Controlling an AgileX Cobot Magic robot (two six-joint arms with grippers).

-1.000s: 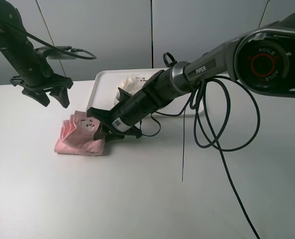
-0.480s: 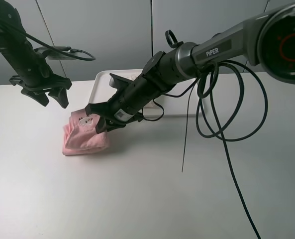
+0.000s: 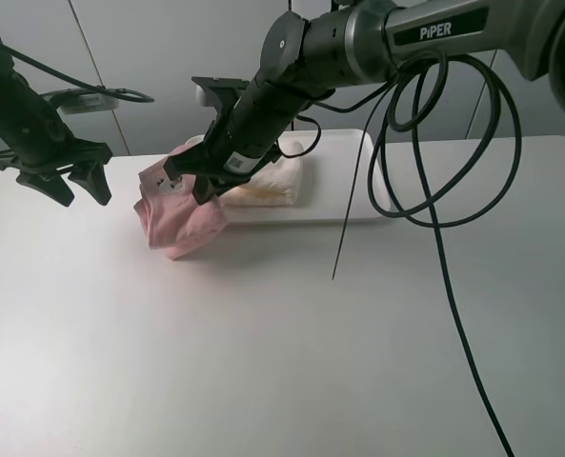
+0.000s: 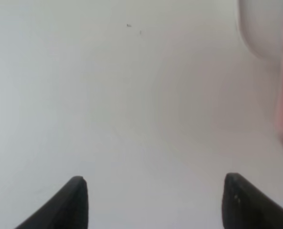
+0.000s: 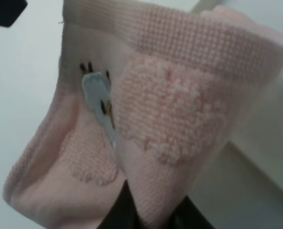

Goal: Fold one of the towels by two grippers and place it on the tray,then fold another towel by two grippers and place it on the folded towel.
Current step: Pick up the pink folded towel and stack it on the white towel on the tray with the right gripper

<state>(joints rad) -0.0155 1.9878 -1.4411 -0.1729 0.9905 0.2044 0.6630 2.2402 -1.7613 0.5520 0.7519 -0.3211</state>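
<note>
a plain white table (image 3: 263,362) fills most of the high view, matte and evenly lit, with a soft shadow lying on it under and beside the pink towel at the right jaws. behind the jaws stands a pale grey panelled wall (image 3: 168,57), split by thin dark vertical seams. in the left wrist view the surface beyond the jaws seems to be the same white tabletop, though it is blurred.
</note>
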